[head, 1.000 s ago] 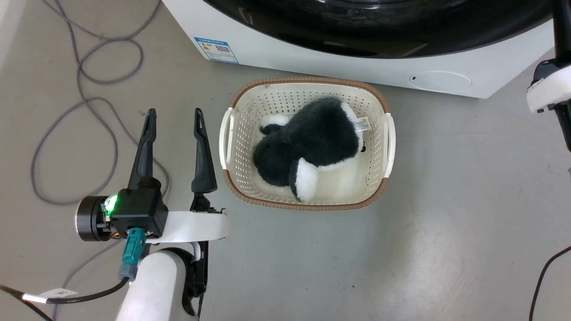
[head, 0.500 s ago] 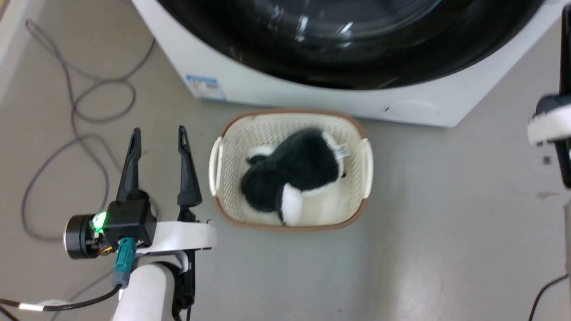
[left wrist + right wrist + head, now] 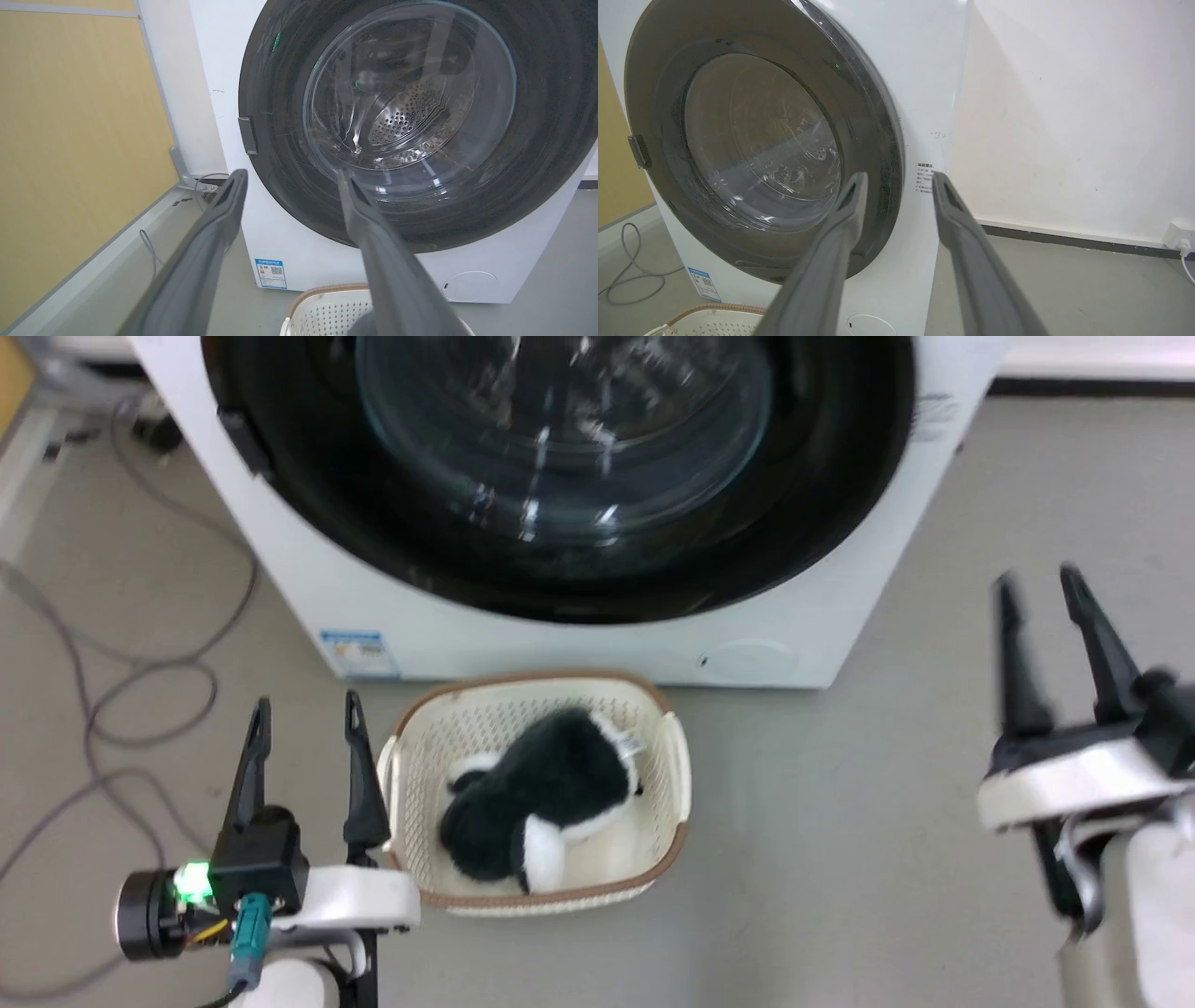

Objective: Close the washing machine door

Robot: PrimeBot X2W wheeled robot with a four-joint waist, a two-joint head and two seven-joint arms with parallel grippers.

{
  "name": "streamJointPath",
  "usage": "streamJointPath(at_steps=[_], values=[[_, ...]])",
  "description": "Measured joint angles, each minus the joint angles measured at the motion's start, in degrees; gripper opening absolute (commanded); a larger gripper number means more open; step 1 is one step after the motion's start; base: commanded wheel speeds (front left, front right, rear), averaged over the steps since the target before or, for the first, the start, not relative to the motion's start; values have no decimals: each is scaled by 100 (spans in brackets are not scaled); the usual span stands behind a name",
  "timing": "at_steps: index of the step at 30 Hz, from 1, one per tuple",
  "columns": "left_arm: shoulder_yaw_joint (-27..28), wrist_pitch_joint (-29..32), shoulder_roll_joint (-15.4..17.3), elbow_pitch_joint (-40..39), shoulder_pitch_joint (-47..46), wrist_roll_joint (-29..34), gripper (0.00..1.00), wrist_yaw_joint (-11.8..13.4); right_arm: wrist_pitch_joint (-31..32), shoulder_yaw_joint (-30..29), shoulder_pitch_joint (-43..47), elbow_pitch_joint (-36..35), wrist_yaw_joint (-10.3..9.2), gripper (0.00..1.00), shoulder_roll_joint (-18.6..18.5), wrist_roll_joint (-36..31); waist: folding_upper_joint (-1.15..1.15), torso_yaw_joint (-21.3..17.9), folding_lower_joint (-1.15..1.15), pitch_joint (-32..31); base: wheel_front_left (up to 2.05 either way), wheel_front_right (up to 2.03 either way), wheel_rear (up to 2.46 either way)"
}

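Left end effector spread, holding nothing; right end effector likewise; washing machine door flush against white machine

Basket sits on the grey floor with a black-and-white plush lying in it. Right behind the basket is the washer, and its door looks flush with the white front, glare all over the glass. Left gripper is just beside the basket's left side, fingers spread and empty, with a green light lit on the wrist. Right gripper is well off to the basket's right and a bit blurry, fingers apart too. Grey cables loop left of the basket.
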Motion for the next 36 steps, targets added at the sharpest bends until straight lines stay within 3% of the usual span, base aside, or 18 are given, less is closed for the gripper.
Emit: streamJointPath(at_steps=[9,20,21,36], values=[[86,0,40,75,542,55,100,151,0,257,1082,-293,0,100,237,85,0,-283,0,-586,0,0,0],[65,0,47,136,743,-57,100,21,0,250,1694,-371,0,100,263,358,0,-316,0,-858,0,0,0],[64,5,42,137,745,-66,0,18,1,250,1696,-370,0,0,263,366,0,-313,0,-864,0,0,0],[67,123,26,123,745,-60,0,-63,134,276,1694,-404,0,0,261,356,0,-287,0,-890,0,0,0]])
